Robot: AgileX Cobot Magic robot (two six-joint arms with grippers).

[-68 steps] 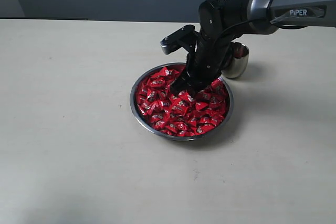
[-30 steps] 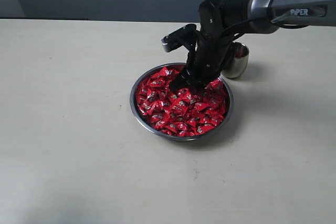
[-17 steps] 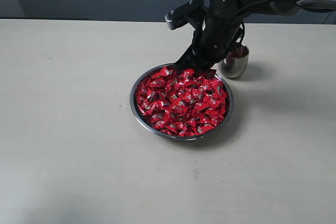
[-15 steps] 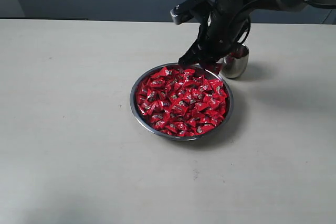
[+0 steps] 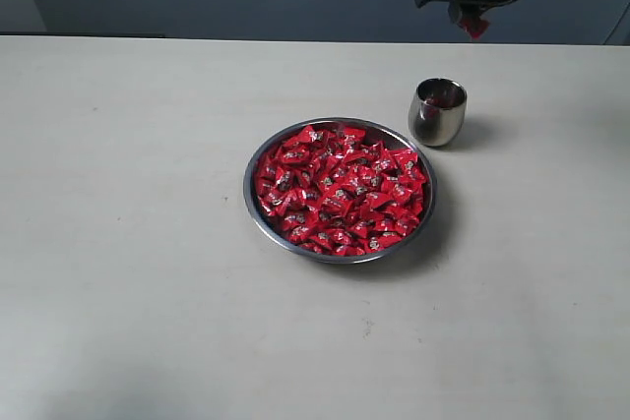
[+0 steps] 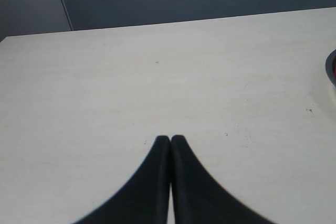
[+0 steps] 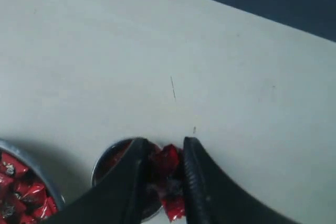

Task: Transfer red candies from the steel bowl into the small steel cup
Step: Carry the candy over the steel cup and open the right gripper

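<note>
Some shiny red candies [image 7: 169,160] hang pinched in the right jaws above the rounded steel cup [image 5: 437,115]; left jaws touch, empty.

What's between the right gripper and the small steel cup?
Nothing but air, the exterior view shows: the right gripper, pinching a red candy, hangs above the small steel cup.

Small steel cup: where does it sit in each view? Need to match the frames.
Exterior view: small steel cup right of centre, standing just beyond the steel bowl.
Left wrist view: not in it; only the bowl's rim shows at the picture's edge.
Right wrist view: cup low in the picture, partly behind the right pincer, which grips a red candy.
Shared landmark: the steel bowl, whose rim shows in all three.
</note>
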